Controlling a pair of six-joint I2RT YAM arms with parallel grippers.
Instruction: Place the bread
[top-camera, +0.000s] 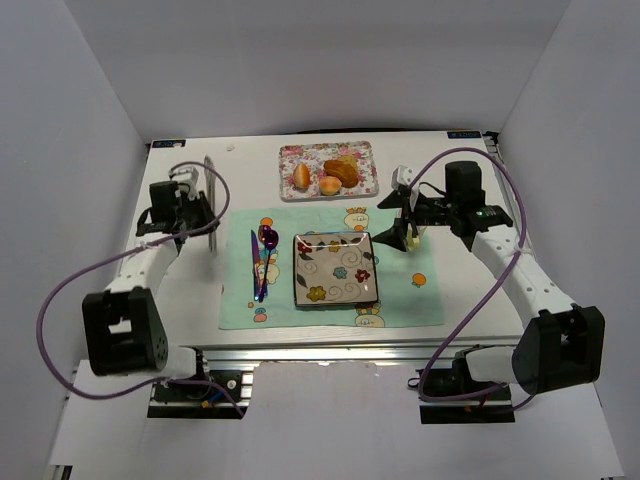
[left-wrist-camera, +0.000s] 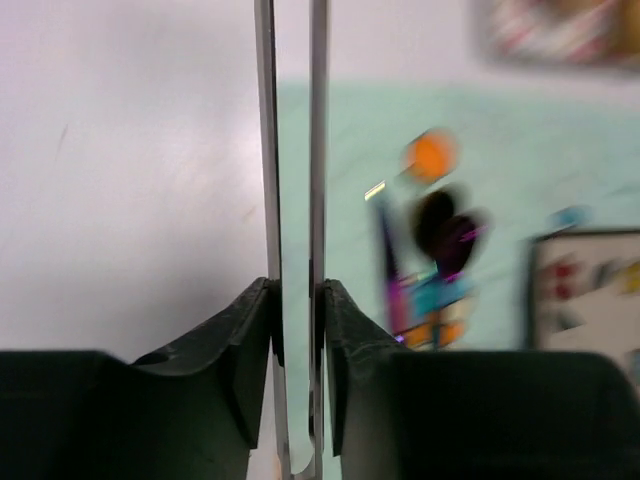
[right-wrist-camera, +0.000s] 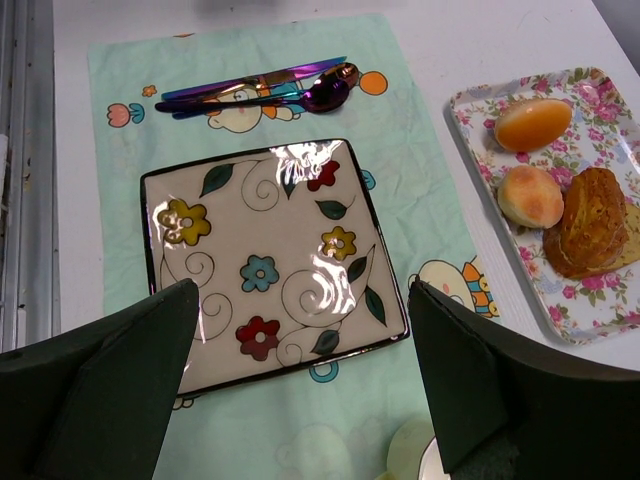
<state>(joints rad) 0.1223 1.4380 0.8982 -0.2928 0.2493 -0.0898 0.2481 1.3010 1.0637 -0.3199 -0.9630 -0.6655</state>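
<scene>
From overhead I get bright, even, diffuse light; the white table (top-camera: 250, 175) carries only faint, soft shadows. My right wrist feed is sharp, with white glare patches on the plate (right-wrist-camera: 270, 260). My left wrist feed is soft: the cutlery (left-wrist-camera: 440, 250) at centre right smears out of focus.

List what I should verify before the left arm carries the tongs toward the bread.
1. Left end effector clamped on the tongs: ok, its fingers press both blades.
2. Tong tips aligned and free: cannot tell, the tips are out of the wrist view.
3. Bread reachable on the floral tray: ok, three pieces lie uncovered.
4. Square plate free to take a piece: ok, nothing lies on it.
5. Right end effector out of the way: probably ok. It is open and holds nothing, and hangs beside the plate's right edge.
</scene>
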